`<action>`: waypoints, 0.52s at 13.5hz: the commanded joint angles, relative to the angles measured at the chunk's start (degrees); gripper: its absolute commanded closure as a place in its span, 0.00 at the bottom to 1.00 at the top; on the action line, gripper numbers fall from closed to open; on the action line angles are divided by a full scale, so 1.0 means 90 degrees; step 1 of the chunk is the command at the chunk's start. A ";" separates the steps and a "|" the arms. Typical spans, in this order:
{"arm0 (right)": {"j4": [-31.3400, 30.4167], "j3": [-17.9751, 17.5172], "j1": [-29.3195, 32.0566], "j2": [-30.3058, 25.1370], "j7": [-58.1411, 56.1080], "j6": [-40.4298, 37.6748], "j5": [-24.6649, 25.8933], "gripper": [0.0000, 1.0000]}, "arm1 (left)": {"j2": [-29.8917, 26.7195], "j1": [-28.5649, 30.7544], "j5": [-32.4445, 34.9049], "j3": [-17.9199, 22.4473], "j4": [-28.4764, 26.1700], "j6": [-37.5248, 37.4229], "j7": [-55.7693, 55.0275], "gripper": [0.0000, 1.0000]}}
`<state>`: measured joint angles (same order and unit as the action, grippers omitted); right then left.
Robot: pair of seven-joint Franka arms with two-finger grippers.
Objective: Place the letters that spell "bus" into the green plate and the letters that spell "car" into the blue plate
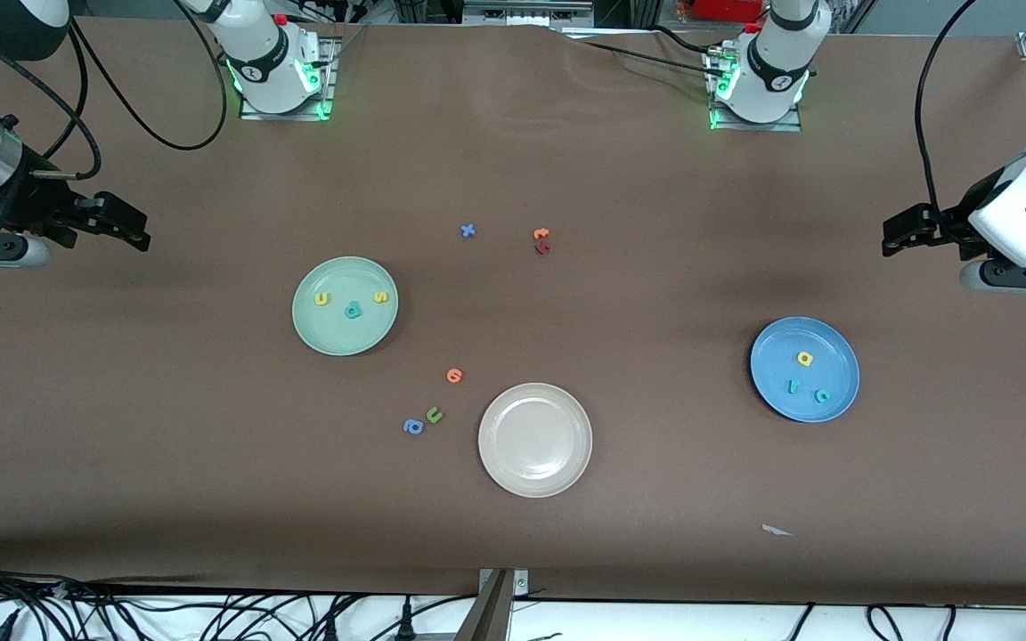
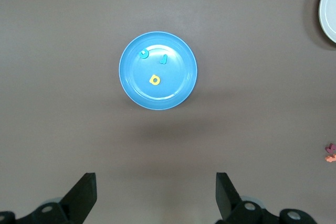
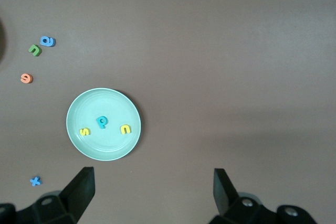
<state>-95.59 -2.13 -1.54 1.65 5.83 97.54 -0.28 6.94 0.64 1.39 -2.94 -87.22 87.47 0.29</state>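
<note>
Even overhead light, no glare on the brown desk. Soft wide shadow bands cross it under my 2 arms. Front view sharp in the middle, and the desk's edges bow a little toward the corners. Both wrist views are crisp on the desk. The blue plate throws a faint blurred shadow alongside it.

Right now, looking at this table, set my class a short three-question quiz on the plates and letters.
1. True or false: the white plate holds a letter.
2. Which plate holds the yellow "a"? A) green plate B) blue plate C) white plate
3. Fill in: the left gripper and right gripper are both ____.

Key: 1. False, it is bare. 2. B, beside the teal "r" and teal "c". 3. Open, holding nothing.
</note>
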 commanded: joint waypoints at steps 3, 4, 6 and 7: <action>0.0152 0.0002 -0.0005 0.0041 0.0026 -0.0135 -0.0056 0.00 | -0.0321 -0.0148 -0.0165 0.0160 -0.0162 -0.0021 0.0182 0.00; 0.0152 0.0002 -0.0005 0.0041 0.0026 -0.0135 -0.0056 0.00 | -0.0351 -0.0158 -0.0184 0.0248 -0.0153 -0.0021 0.0250 0.00; 0.0152 0.0002 -0.0005 0.0041 0.0036 -0.0135 -0.0056 0.00 | -0.0429 -0.0159 -0.0184 0.0287 -0.0182 -0.0031 0.0407 0.00; 0.0152 0.0002 -0.0005 0.0041 0.0036 -0.0135 -0.0056 0.00 | -0.0429 -0.0159 -0.0184 0.0288 -0.0182 -0.0041 0.0407 0.00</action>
<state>-95.57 -2.13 -1.54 1.65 5.83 97.54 -0.28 5.02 -0.08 1.39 -1.60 -87.22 87.42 1.81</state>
